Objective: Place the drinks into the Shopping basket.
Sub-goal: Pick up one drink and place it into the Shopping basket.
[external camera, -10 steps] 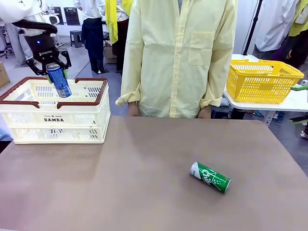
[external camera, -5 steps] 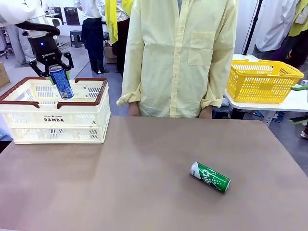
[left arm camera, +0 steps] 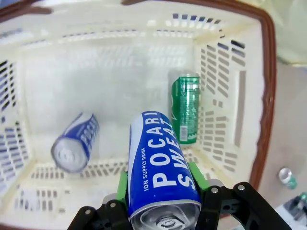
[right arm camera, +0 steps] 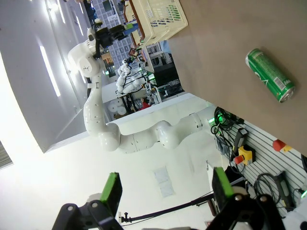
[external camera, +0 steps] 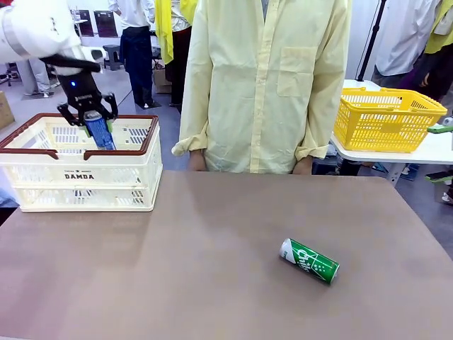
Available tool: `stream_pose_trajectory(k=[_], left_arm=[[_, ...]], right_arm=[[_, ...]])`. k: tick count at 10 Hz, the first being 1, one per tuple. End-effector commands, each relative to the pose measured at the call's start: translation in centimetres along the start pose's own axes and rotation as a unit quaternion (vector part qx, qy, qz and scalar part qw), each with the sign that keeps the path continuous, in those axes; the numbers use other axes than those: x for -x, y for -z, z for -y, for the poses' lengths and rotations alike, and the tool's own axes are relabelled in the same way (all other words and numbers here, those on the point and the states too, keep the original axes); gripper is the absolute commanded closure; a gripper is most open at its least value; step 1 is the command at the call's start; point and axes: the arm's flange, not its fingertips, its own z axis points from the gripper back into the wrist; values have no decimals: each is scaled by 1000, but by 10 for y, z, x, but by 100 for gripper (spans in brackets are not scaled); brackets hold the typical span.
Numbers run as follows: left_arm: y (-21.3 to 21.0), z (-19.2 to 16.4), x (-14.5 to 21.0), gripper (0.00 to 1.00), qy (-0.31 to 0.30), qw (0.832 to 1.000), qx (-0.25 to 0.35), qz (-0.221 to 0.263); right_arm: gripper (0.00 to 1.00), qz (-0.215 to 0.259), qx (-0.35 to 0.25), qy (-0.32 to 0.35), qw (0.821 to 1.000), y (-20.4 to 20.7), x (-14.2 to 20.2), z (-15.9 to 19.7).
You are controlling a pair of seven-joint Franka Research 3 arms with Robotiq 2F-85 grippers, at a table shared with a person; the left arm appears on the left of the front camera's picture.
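Note:
My left gripper (external camera: pixel 90 117) is shut on a blue drink can (external camera: pixel 100 135), holding it tilted with its lower half inside the cream Shopping basket (external camera: pixel 79 174) at the table's far left. In the left wrist view the held can (left arm camera: pixel 158 163) sits between the green pads (left arm camera: pixel 123 186) above the basket floor (left arm camera: pixel 120 86). Another blue can (left arm camera: pixel 76 143) and a green can (left arm camera: pixel 186 109) lie on that floor. One green can (external camera: pixel 309 261) lies on its side on the table, right of centre. My right gripper (right arm camera: pixel 166 191) is open and holds nothing, off to the right of that green can (right arm camera: pixel 270 75).
A person in a pale yellow shirt (external camera: pixel 265 85) stands at the far edge of the table, hands down behind it. A yellow mesh basket (external camera: pixel 386 119) rests on a side table at the right. Bare brown tabletop (external camera: pixel 198 255) spans the middle.
My left gripper has carried the blue can slightly right and down, from above the basket's rim to partly inside it. The green can on the table has not moved.

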Motion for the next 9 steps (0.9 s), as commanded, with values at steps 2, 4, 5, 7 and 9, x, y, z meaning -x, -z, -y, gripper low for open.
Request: stream_pose_trajectory(k=[2, 4, 5, 7, 9], left_arm=[[32, -17, 1, 100, 60, 998, 6, 24], [63, -18, -3, 100, 64, 998, -14, -8], [71, -18, -5, 100, 55, 998, -27, -18], [80, -18, -10, 100, 47, 998, -32, -31], [90, -15, -16, 48, 48, 997, -42, -45]], right_arm=[[0, -2, 3, 1, 1000, -2, 1, -3], [0, -2, 3, 1, 1000, -2, 1, -3], [0, -2, 3, 1, 1000, -2, 1, -3], [0, -2, 3, 1, 1000, -2, 1, -3], [0, -2, 3, 1, 1000, -2, 1, -3]])
